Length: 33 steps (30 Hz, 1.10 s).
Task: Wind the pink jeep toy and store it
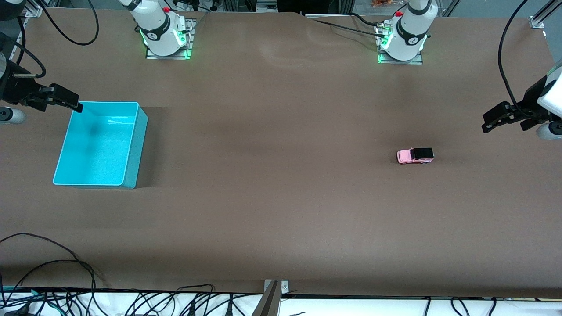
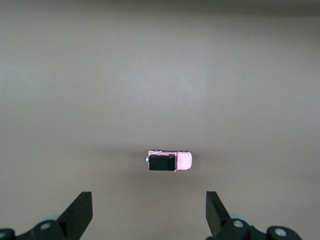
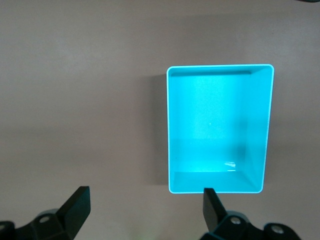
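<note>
A wide brown table (image 1: pixel 281 210) is seen from above, with two robot arms based along its top edge. A small pink toy jeep (image 1: pixel 415 156) with a black roof stands on its wheels on the bare tabletop toward the left arm's end of the table, touched by nothing. An empty cyan bin (image 1: pixel 134 145) sits well apart from it toward the right arm's end.

The left gripper (image 1: pixel 494 120) hangs in the air at the table's edge on its own end, its fingers spread wide and holding nothing; its wrist camera shows the jeep (image 2: pixel 170 161) ahead of the open fingertips (image 2: pixel 80 212). The right gripper (image 1: pixel 70 102) hovers over the bin's rim, fingers also spread and empty, and appears to wait; its wrist camera looks down into the bin (image 3: pixel 265 130).

No step of the task looks begun: the toy is neither wound nor stored. The next move likely calls for the left gripper to travel over the jeep, descend, and close across its narrow body. The toy is tiny, so careful centring seems needed.
</note>
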### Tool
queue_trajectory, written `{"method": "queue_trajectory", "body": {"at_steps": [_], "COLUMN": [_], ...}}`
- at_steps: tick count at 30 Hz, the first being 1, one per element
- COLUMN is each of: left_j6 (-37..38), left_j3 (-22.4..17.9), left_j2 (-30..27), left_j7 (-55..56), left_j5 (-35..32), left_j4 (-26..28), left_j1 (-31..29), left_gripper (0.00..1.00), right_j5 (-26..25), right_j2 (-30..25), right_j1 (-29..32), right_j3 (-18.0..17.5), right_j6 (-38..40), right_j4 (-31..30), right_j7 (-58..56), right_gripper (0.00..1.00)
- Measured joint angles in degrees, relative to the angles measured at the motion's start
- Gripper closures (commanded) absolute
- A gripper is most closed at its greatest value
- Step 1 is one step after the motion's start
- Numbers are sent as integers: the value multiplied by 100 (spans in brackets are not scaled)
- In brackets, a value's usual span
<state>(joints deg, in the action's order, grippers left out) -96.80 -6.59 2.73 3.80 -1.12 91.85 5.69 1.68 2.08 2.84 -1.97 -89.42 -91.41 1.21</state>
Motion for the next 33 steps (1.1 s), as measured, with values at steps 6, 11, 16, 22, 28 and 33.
{"method": "queue_trajectory", "body": {"at_steps": [6,11,16,22,28,33], "left_j6": [0,0,0,5,6,6], "left_j3": [3,3,3,3,3,3], "left_j2": [1,1,1,1,1,1], "left_j7": [0,-1,-2,-2,-2,-3], "left_j5": [29,92,102,103,103,103], "left_j4": [13,40,77,100,102,102], "left_j1": [16,35,39,39,39,39], "left_gripper": [0,0,0,0,0,0], "right_j5": [0,0,0,0,0,0], "right_j2": [0,0,0,3,5,6], "right_j1": [0,0,0,-1,-2,-3], "right_j3": [1,1,1,1,1,1], "right_j6": [0,0,0,7,7,7], "right_j4": [0,0,0,0,0,0], "right_j7": [0,0,0,0,0,0], "right_gripper": [0,0,0,0,0,0]}}
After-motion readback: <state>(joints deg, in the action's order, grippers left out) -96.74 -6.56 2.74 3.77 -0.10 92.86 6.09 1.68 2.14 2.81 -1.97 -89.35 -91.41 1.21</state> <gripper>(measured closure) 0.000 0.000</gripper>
